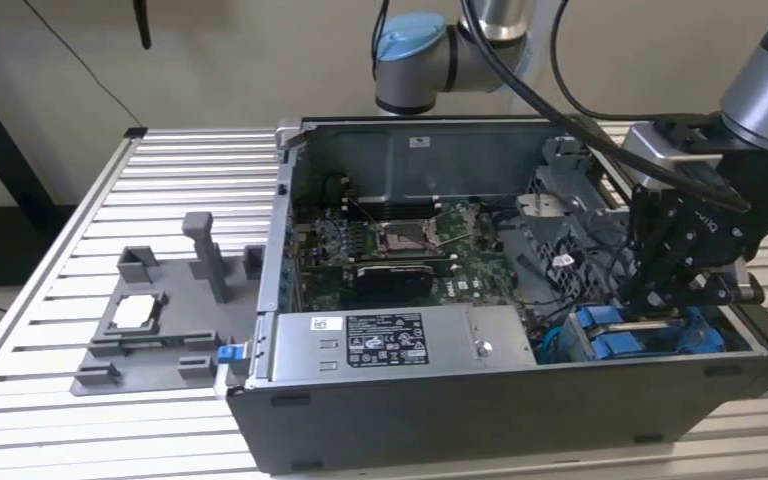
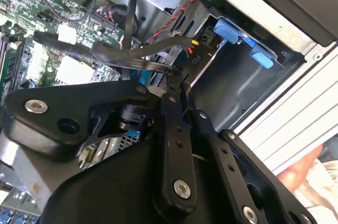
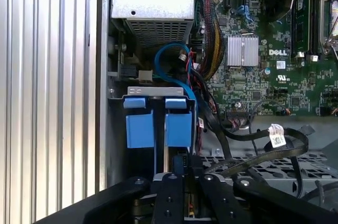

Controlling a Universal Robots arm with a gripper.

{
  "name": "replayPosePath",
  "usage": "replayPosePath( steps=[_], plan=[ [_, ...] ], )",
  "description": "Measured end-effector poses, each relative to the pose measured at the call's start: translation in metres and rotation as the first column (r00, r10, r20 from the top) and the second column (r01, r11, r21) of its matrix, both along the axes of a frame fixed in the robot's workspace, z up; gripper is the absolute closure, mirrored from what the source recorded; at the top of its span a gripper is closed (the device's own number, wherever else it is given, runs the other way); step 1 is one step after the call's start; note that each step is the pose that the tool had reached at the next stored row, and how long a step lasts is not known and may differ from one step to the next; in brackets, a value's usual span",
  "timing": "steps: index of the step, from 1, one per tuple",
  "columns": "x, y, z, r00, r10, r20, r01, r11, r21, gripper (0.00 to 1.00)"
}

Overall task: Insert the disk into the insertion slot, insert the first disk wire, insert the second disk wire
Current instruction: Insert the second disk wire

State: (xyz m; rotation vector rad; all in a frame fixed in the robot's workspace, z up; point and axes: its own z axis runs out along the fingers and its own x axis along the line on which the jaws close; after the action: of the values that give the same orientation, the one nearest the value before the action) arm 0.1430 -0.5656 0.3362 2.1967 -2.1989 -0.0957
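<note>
Logged gripper [image 1: 654, 308] low inside case [image 1: 491, 410], toward exterior view's right, above the corner bay. Saw fingers [image 2: 171, 123] drawn almost together, pinched on the end of a black wire [image 2: 132, 61]. Could not make out the contact itself cleanly in either wrist view.

Found disk [image 3: 140, 129] seated in slot [image 3: 153, 91], with two blue carrier tabs side by side. Placed it just ahead of the fingertips in the first wrist view.

Noted cable bundle [image 3: 208, 44] running between slot and green board [image 3: 253, 86]. Noted silver supply box [image 1: 384, 335] along the near wall of the case, just beside the slot.

Spotted grey tray [image 1: 157, 345] outside the case at exterior view's left, on slatted table [image 1: 184, 170]. Saw small chip [image 1: 135, 313] lying in it, well apart from the gripper.
</note>
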Motion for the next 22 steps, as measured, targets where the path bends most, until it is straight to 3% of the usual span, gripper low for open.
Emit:
replayPosePath(
  steps=[1, 2, 6, 12, 14, 18, 22],
  plan=[
    [0.0, 0.0, 0.0004, 1.0, 0.0, 0.0, 0.0, 1.0, -0.0002, 0.83],
    [0.0, 0.0, 0.0038, 1.0, 0.0, 0.0, 0.0, 1.0, 0.0003, 0.76],
    [0.0, -0.0001, 0.0202, 1.0, 0.0, 0.0, 0.0, 1.0, -0.0004, 0.76],
    [-0.0008, -0.0001, 0.0308, 1.0, 0.0, 0.001, 0.0, 1.0, -0.0004, 0.76],
    [-0.002, -0.0001, 0.033, 1.0, 0.0, 0.0058, 0.0, 1.0, -0.0004, 0.76],
    [-0.0021, 0.0, 0.0332, 1.0, 0.0, 0.0068, 0.0, 1.0, -0.0002, 0.76],
    [-0.0037, 0.0019, 0.0366, 0.9999, 0.0, 0.0118, 0.0, 1.0, -0.0005, 0.76]
  ],
)
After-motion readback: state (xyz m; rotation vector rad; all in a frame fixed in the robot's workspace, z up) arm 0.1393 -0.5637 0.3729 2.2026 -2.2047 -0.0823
